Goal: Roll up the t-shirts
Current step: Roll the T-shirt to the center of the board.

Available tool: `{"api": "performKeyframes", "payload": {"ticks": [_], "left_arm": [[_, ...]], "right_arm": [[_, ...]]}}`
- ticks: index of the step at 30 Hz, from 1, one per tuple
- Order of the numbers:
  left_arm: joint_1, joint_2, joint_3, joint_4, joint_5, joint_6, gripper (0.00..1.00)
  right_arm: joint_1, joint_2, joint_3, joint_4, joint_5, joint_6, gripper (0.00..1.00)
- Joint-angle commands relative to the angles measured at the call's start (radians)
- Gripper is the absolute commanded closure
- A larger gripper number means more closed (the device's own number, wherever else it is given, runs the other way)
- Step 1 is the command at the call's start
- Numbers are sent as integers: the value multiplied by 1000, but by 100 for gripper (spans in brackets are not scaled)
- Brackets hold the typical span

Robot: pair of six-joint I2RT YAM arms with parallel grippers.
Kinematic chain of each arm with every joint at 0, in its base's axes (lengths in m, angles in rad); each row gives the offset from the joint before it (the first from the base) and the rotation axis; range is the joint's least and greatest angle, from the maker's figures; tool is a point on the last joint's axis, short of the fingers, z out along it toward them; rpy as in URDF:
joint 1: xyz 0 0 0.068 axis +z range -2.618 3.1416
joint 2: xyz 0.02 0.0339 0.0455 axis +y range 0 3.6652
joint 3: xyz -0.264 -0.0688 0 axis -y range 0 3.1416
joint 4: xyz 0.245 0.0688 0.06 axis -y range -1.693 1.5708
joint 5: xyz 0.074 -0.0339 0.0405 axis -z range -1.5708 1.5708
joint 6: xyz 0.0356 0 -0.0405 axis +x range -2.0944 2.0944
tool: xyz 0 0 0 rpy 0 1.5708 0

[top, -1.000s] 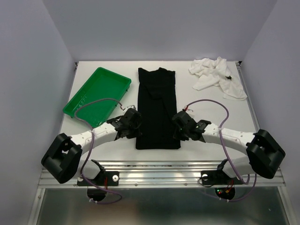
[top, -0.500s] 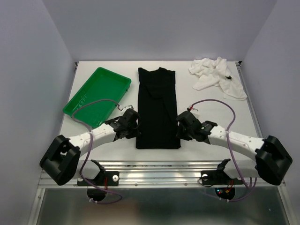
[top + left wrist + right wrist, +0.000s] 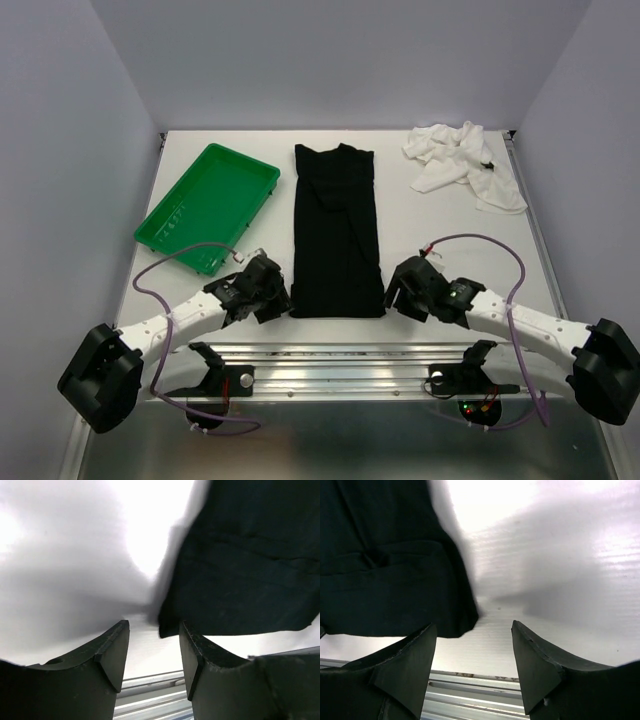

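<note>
The black t-shirt [image 3: 335, 230] lies flat as a long folded strip down the middle of the table. The white t-shirt [image 3: 463, 163] is a crumpled heap at the back right. My left gripper [image 3: 272, 302] hovers open just off the strip's near left corner, nothing in its grip; in the left wrist view the left gripper [image 3: 152, 652] has the black t-shirt's corner [image 3: 240, 565] showing between its fingertips, nearer the right one. My right gripper [image 3: 398, 298] stands open beside the near right corner; in the right wrist view the right gripper [image 3: 472, 655] is empty, with the black t-shirt [image 3: 390, 570] to its left.
A green plastic tray [image 3: 160, 226] sits at an angle at the back left. A metal rail [image 3: 340, 352] runs along the table's near edge, right below both grippers. Purple cables loop over each arm. Walls close in the table on three sides.
Both arms have drawn back from the strip's long edges to its near corners. Both grippers went from shut to open.
</note>
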Motion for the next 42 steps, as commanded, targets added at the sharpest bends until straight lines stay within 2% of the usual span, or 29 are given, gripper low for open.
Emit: {"api": "performKeyframes", "payload": {"ticks": [1,12,17,18,20,21,22,24,25,42], "left_arm": [[1,-42,-63,41,72,-87,45],[1,12,-122,131,126,-100,57],[1,30,-117,141,126,-97,65],[1,28,-117,141,124,-97,69],[1,27,-114,139,121,-97,74],[1,25,-115,138,119,-97,81],[1,24,-114,136,115,-98,85],[1,16,-109,130,112,-101,93],[1,12,-109,127,110,-103,100],[3,-39,7,18,63,-109,100]], "right_arm": [[-1,-36,-41,46,-25,66,34],[-1,5,-149,204,-101,106,50],[-1,28,-153,223,-95,112,64],[-1,30,-155,223,-92,117,71],[-1,28,-155,224,-86,120,77],[-1,25,-153,224,-86,121,81],[-1,21,-150,223,-88,121,89],[-1,13,-150,221,-89,124,97],[-1,7,-147,223,-91,126,99],[-1,-47,-57,135,-51,126,99]]}}
